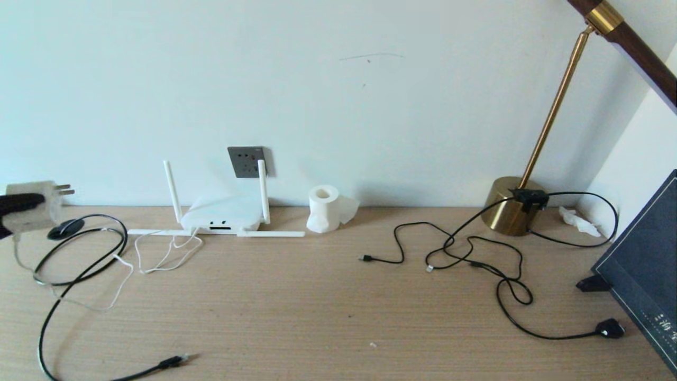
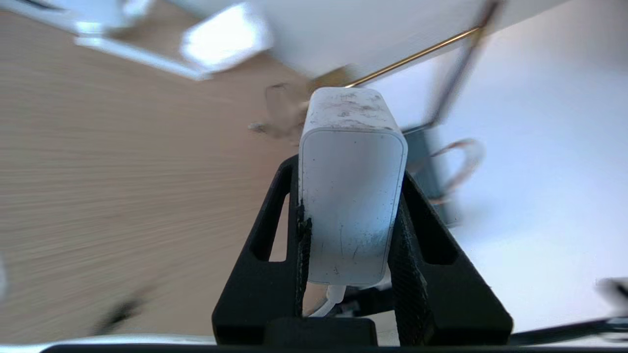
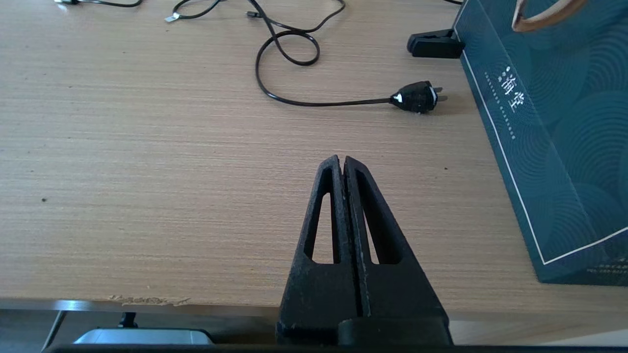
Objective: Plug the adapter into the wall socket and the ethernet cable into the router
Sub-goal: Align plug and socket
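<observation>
My left gripper (image 1: 21,203) is shut on the white adapter (image 1: 34,203), held above the table at the far left with its metal pins pointing right; its thin white cord (image 1: 119,264) trails down onto the desk. In the left wrist view the adapter (image 2: 351,191) fills the space between both fingers. The dark grey wall socket (image 1: 246,161) is on the wall behind the white router (image 1: 225,214). The black ethernet cable (image 1: 79,264) loops on the left, its plug (image 1: 173,362) near the front edge. My right gripper (image 3: 342,162) is shut and empty, low over the near right of the table.
A tissue roll (image 1: 323,208) stands right of the router. A brass lamp (image 1: 515,211) with black cables (image 1: 476,259) and a black plug (image 1: 609,328) occupies the right. A dark blue bag (image 1: 648,264) stands at the right edge, with a black clip (image 3: 434,44) beside it.
</observation>
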You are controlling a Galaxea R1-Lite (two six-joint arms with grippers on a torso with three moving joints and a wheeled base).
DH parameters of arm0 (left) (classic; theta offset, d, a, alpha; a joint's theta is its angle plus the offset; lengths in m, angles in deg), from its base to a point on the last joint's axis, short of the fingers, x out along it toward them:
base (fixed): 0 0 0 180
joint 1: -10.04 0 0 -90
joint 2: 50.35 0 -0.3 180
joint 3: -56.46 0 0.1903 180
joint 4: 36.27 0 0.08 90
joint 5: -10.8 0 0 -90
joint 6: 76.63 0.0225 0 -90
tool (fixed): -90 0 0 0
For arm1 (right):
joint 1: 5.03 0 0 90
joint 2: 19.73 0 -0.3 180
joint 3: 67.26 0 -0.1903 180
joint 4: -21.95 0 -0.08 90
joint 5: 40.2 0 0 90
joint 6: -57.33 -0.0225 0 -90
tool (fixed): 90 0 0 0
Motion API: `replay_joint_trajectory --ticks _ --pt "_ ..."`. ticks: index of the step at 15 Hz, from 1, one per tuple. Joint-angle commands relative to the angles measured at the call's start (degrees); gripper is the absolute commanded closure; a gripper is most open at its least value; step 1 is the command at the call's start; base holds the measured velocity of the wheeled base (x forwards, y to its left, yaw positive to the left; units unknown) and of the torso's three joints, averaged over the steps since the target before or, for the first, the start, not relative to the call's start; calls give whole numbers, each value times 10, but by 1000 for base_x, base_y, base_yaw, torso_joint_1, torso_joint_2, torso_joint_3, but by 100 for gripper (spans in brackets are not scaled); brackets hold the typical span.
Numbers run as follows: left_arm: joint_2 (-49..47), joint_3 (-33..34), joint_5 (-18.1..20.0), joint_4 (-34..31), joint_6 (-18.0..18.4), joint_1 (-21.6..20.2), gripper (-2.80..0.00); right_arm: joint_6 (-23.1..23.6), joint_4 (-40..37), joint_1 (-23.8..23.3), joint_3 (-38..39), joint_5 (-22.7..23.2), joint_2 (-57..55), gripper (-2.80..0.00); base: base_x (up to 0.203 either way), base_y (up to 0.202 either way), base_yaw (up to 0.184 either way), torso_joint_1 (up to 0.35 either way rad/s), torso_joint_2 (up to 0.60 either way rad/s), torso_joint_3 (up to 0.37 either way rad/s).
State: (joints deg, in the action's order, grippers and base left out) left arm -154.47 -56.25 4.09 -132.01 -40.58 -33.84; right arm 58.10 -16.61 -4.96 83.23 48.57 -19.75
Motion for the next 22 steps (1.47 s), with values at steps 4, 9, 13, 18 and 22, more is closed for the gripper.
replay_joint_trajectory --ticks 4,9,13,18,22 --pt "23 128 -143 350 1 10 0 0 -1 0 0 0 -1 0 0 0 0 0 0 0" --pt "53 318 -328 834 -123 83 0 0 -1 0 0 0 -1 0 0 0 0 0 0 0" --pt "46 421 -520 1095 -335 269 0 0 -1 0 0 0 -1 0 0 0 0 0 0 0" --pt "-104 501 -718 1522 -377 429 0 0 -1 0 0 0 -1 0 0 0 0 0 0 0" --pt "-165 504 -794 1600 -341 467 0 0 -1 0 0 0 -1 0 0 0 0 0 0 0"
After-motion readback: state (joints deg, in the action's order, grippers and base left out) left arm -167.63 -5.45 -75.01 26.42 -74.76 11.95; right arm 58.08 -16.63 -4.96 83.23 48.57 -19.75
